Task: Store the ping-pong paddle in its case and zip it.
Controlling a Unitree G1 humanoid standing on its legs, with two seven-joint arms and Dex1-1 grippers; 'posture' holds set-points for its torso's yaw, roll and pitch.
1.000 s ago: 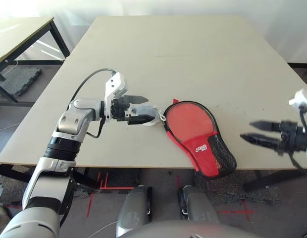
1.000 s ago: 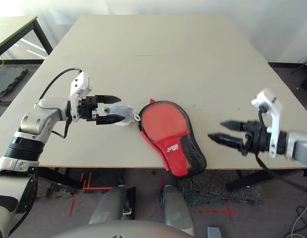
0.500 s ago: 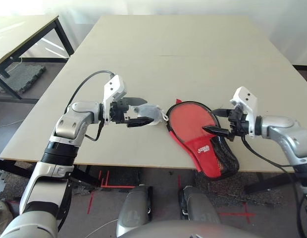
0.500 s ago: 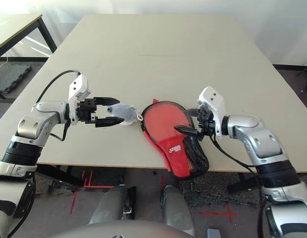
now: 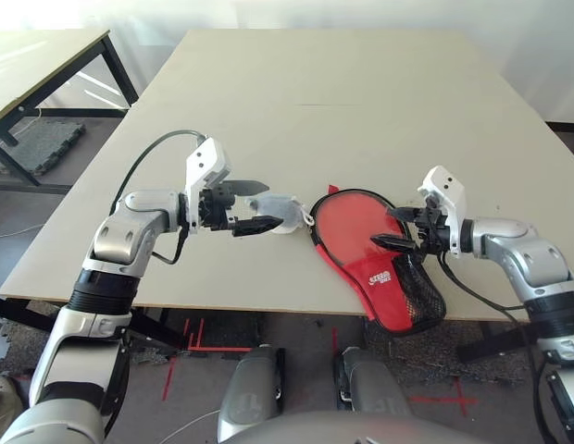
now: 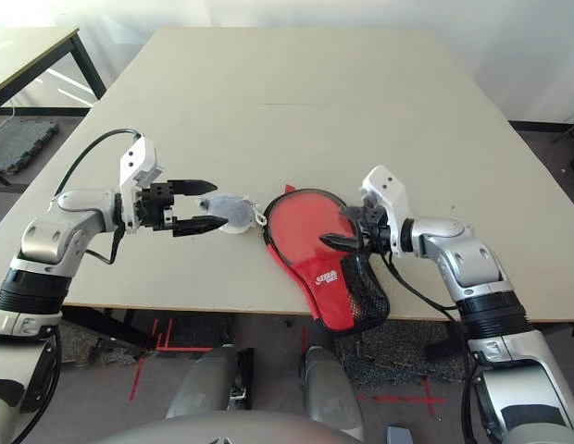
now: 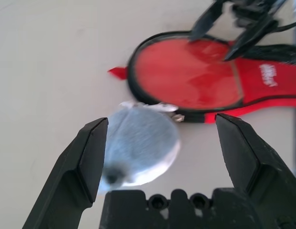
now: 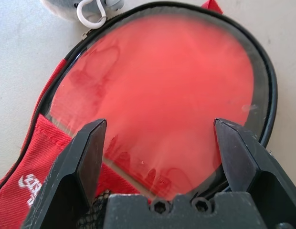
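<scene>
Holding fingers [image 7: 74, 171] apart, left gripper [image 7: 162, 120] frames pouch [image 7: 141, 145], right gripper [image 8: 160, 121] paddle [image 8: 162, 81] in case [image 8: 47, 143], in their wrist views.

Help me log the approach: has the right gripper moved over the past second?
Yes, toward the robot's left: the right gripper was clear of the case, out to its right, and is now over its edge.

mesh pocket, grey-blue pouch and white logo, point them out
mesh pocket [image 5: 423, 294]: left eye view, its lower half
grey-blue pouch [image 7: 140, 140]: left wrist view, its rounded middle
white logo [image 6: 327, 277]: right eye view, its centre
</scene>
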